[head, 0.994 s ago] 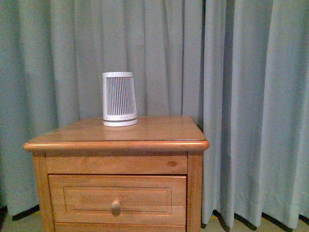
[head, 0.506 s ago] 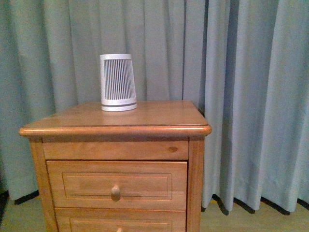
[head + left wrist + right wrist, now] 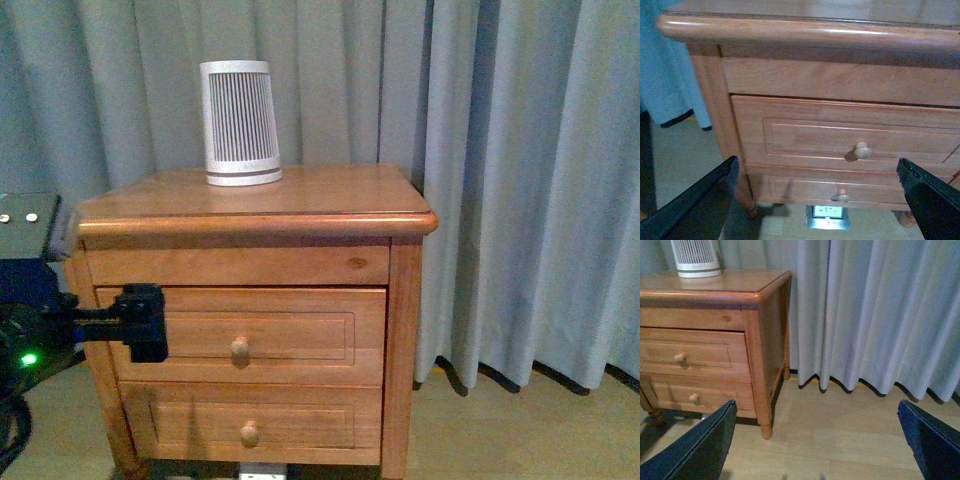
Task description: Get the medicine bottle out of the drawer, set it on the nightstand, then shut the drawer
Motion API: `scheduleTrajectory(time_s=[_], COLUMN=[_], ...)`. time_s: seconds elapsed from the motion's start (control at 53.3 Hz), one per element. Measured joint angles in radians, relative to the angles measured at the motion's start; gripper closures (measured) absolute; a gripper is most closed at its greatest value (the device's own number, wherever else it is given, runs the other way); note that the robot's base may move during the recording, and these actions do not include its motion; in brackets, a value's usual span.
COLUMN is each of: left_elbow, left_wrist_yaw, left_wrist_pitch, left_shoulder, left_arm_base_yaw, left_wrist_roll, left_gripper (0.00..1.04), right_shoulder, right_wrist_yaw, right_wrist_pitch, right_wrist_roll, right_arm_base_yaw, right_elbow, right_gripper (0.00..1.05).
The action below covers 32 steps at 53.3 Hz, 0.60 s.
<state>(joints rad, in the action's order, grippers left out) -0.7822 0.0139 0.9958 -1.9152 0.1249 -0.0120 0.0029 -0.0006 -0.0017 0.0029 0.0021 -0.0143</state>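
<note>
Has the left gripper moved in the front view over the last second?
Yes. The left gripper has come in from the left; it now shows against the left end of the upper drawer, left of its knob.

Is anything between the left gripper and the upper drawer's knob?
Nothing. In the front view only the bare panel of the upper drawer lies between the left gripper and its knob; the left wrist view shows the knob clear too.

It was probably a bedroom in a home: a honey-wood nightstand (image 3: 250, 226) stood against floor-length grey-blue curtains (image 3: 520, 180) on a pale wooden floor (image 3: 840, 435).
</note>
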Motion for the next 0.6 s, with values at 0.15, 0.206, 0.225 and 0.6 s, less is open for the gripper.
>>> scheduleTrajectory(time_s=[0.15,0.206,0.225,0.6], left_elbow=[-0.083,-0.11,-0.121,-0.369], left_wrist_yaw=[-0.02,-0.027,-0.03,-0.068], left_wrist_pitch=[0.065,0.098,0.11,0.076], left_shoulder=[-0.141,-0.189,-0.208,-0.432], left_arm_base_yaw=[0.043,0.056,0.06,0.092], left_wrist_roll=[0.018,0.035,0.041,0.076], left_gripper=[0.07,0.07,0.07,0.07], right_shoulder=[0.0,0.0,0.0,0.0], right_wrist_yaw=[0.0,0.0,0.0,0.0], right_wrist_pitch=[0.0,0.0,0.0,0.0], right_wrist_roll=[0.0,0.0,0.0,0.0], right_arm_base_yaw=[0.0,0.0,0.0,0.0], right_elbow=[0.0,0.0,0.0,0.0], right_gripper=[0.07,0.07,0.07,0.07])
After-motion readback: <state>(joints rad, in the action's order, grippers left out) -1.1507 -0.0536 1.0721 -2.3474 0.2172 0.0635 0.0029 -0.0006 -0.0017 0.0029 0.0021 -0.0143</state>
